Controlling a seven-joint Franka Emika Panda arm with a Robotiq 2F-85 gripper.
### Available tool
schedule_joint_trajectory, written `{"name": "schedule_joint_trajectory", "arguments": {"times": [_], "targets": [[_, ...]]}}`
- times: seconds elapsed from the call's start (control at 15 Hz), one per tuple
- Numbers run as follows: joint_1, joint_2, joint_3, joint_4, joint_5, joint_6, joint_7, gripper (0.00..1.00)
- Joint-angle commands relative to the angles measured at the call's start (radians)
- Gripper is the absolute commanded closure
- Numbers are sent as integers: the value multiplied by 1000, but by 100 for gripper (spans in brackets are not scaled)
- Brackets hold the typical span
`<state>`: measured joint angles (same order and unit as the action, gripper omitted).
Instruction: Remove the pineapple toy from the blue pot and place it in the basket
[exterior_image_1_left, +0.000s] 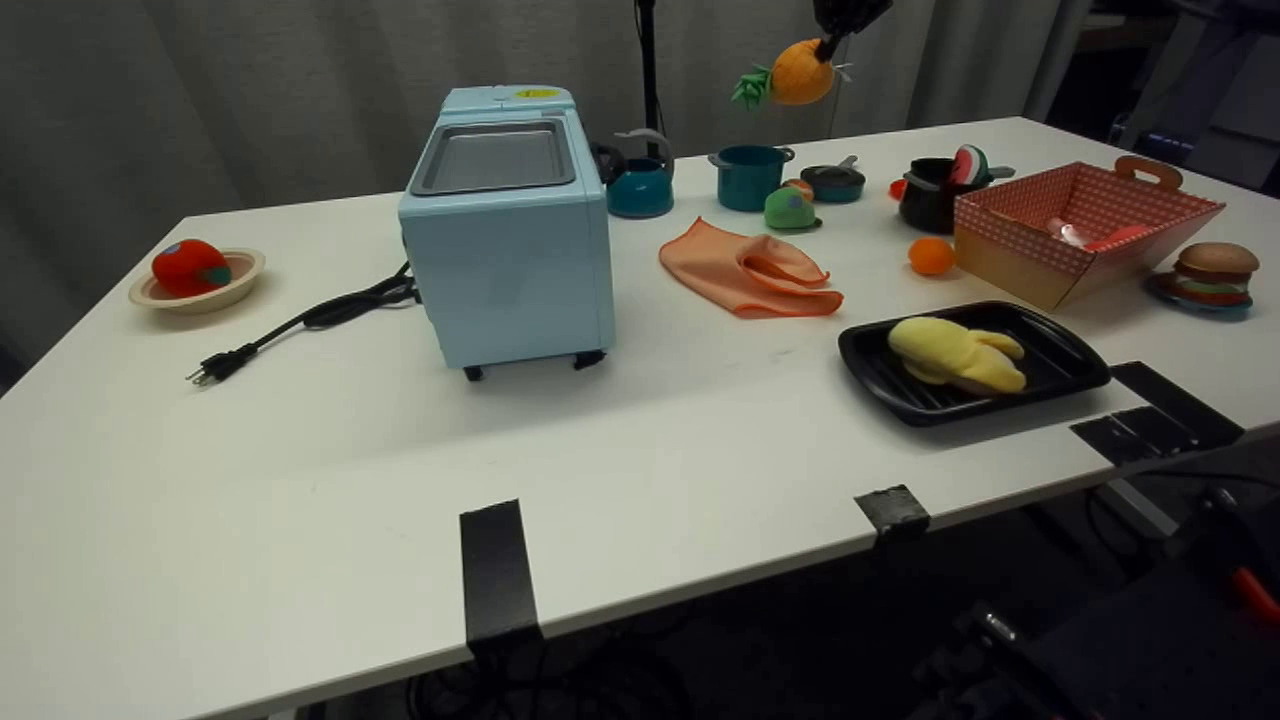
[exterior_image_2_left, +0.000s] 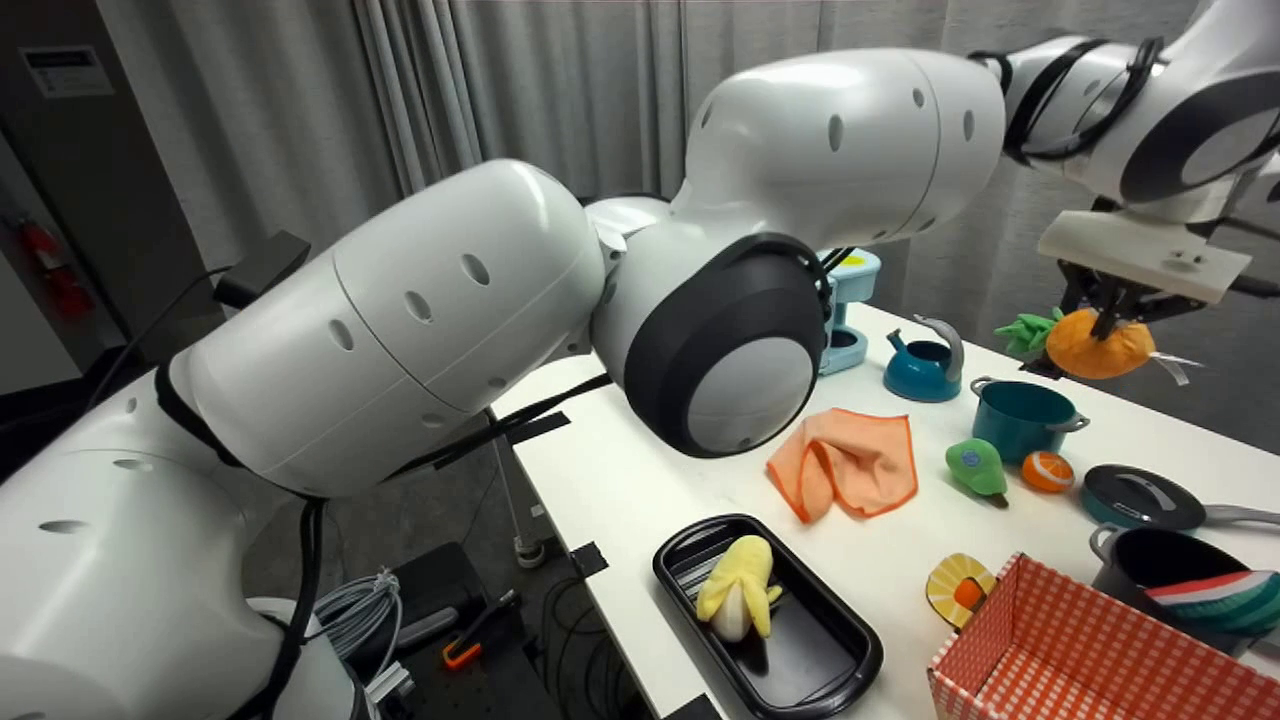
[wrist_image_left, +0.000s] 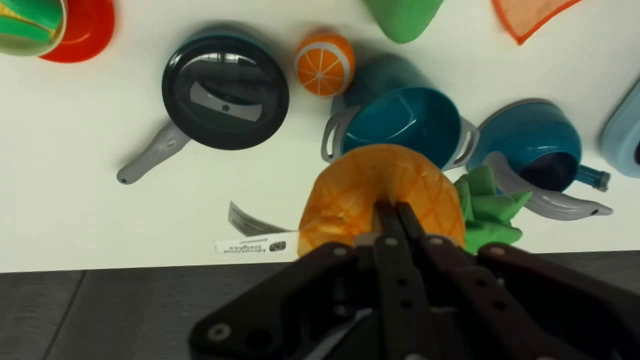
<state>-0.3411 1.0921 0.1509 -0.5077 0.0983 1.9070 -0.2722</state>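
Observation:
The pineapple toy (wrist_image_left: 345, 200) is orange with a green leafy top and a white tag. My gripper (wrist_image_left: 392, 206) is shut on it, pinching its orange cloth body. In both exterior views the pineapple toy (exterior_image_1_left: 798, 75) (exterior_image_2_left: 1090, 345) hangs sideways in the air, higher than the blue pot (exterior_image_1_left: 750, 180) (exterior_image_2_left: 1020, 418). The blue pot, two-handled and teal, stands upright on the table; in the wrist view the visible part of its inside (wrist_image_left: 415, 120) looks empty. The red-and-white checked basket (exterior_image_1_left: 1020, 240) (exterior_image_2_left: 1120, 625) stands apart from the pot and is out of the wrist view.
A teal kettle (wrist_image_left: 525, 140) and a lidded pan (wrist_image_left: 225, 95) flank the blue pot. A black pot (exterior_image_2_left: 1150, 580) with a watermelon toy stands beside the basket. The black tray (exterior_image_2_left: 690, 650) holds a banana toy. An orange cloth (exterior_image_1_left: 740, 270) and light-blue appliance (exterior_image_1_left: 510, 270) are also on the table.

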Motion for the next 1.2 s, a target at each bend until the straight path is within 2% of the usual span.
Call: {"name": "schedule_joint_trajectory", "arguments": {"times": [0.0,0.13,0.2,0.33,0.87,1.0,1.13], "targets": [[-11,-82,-12,67,45,-274,9,99],[-10,-101,-23,130,45,-413,14,99],[-17,-163,-28,54,43,-417,11,99],[-19,-179,-40,68,38,-468,7,99],[-35,-167,-129,34,-3,-489,1,99],[-41,-102,-148,129,-11,-550,8,99],[-45,-125,-169,73,-28,-572,4,99]]}}
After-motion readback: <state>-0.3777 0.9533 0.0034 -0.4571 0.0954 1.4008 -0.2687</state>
